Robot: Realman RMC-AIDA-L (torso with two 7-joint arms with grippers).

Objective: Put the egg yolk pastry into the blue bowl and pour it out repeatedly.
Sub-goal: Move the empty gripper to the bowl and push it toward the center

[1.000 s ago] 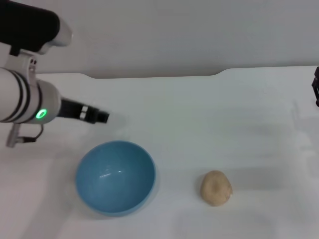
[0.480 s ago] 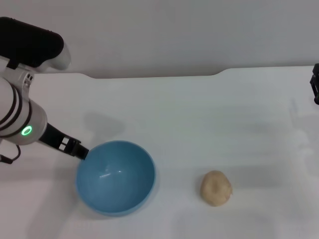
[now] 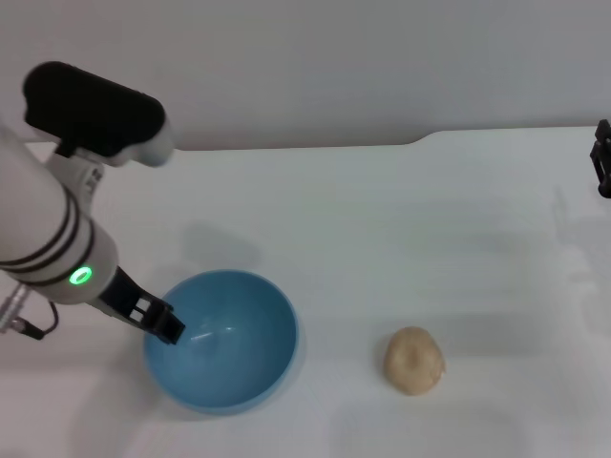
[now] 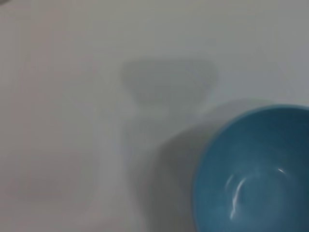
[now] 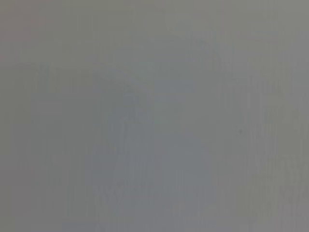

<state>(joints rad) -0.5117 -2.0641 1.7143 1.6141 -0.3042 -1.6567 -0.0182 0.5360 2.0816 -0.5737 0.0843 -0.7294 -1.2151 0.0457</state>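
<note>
bowl: round, deep, light-blue bowl (image 3: 221, 340) with a smooth glossy inside and small white glints on the bottom; sits upright on the table, nothing inside it. In the left wrist view part of the blue bowl (image 4: 256, 169) shows, rim and shiny inner wall, a soft shadow on the table beside it.
pastry: small round pale tan egg yolk pastry (image 3: 414, 360), matte, slightly lumpy, a shallow dimple on top; lies on the bare table, apart from the bowl, on the side of the robot's right arm. Much smaller than the bowl.
table: flat white matte tabletop (image 3: 401, 219), back edge has a small step in its outline; grey plain wall behind.
left arm: thick white cylinder body with dark bands and a green glowing ring light, black block-shaped housing up top.
left gripper: slim black tip (image 3: 164, 325) right at the bowl's rim on the side away from the pastry, overlapping the rim edge; contact can't be judged. Open or closed: can't tell, fingers not separable.
right gripper: only a small black piece (image 3: 603, 160) at the edge of the head view, well apart from pastry and bowl; state can't be told.
right wrist view: uniform grey blur, nothing to make out.
</note>
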